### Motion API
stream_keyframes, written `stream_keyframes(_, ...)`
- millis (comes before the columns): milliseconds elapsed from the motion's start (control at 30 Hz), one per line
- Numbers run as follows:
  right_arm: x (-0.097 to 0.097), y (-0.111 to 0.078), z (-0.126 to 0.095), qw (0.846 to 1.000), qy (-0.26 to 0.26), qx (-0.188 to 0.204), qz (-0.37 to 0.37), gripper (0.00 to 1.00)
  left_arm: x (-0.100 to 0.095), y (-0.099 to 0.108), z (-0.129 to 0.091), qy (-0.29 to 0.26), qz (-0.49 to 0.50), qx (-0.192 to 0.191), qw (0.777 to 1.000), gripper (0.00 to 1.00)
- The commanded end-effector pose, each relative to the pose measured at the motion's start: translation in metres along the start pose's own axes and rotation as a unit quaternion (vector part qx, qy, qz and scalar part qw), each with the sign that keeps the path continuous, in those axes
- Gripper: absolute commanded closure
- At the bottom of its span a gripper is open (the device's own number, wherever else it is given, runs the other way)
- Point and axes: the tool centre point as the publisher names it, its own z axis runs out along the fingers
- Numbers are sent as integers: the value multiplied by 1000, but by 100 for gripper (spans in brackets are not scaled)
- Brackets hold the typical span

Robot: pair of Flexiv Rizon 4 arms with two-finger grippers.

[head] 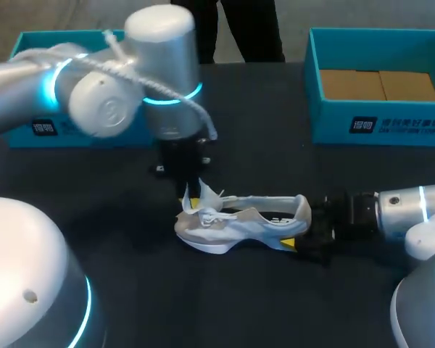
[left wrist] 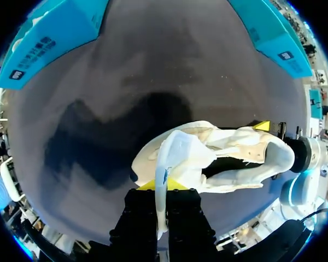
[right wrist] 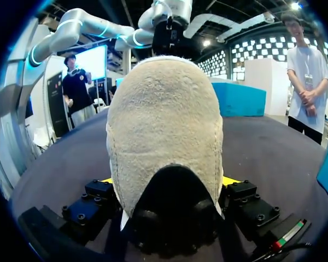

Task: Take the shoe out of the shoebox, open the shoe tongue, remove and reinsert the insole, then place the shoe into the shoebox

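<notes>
my left gripper pinches the tongue of the white sneaker — my right gripper clamps its heel on the black table.

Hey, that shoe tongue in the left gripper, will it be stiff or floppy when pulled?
Probably floppy: the tongue curls and folds ahead of the left gripper. Likely light and thin, so it may slip free. The shoe should stay put, with the right gripper clamping its heel.

Robot lab or demo stand: left arm and right arm over dark table, teal shoebox.
</notes>
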Motion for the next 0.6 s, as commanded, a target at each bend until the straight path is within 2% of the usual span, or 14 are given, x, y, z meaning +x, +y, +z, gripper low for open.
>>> stream_keyframes(33, 0, -4, -1, 1000, 0, 3, 0, 100, -22, 3, 11, 270, -3, 2, 963, 100)
stream_keyframes(267, 0, -4, -1, 1000, 0, 3, 0, 100, -23, 0, 25, 288, -8, -23, 957, 98)
stream_keyframes(300, 0, -4, -1, 1000, 0, 3, 0, 100, -23, 0, 25, 288, -8, -23, 957, 86)
stream_keyframes(367, 0, -4, -1, 1000, 0, 3, 0, 100, -19, 4, 19, 286, 2, -20, 958, 54)
stream_keyframes(400, 0, -4, -1, 1000, 0, 3, 0, 100, -18, 4, 18, 286, 4, -17, 958, 47)
stream_keyframes(433, 0, -4, -1, 1000, 0, 3, 0, 100, -15, 8, 11, 286, 15, -19, 958, 6)
stream_keyframes(467, 0, -4, -1, 1000, 0, 3, 0, 100, -13, 10, 5, 287, 22, -16, 957, 0)
stream_keyframes(600, 0, -4, -1, 1000, 0, 3, 0, 100, -5, 19, -19, 283, 56, -2, 957, 0)
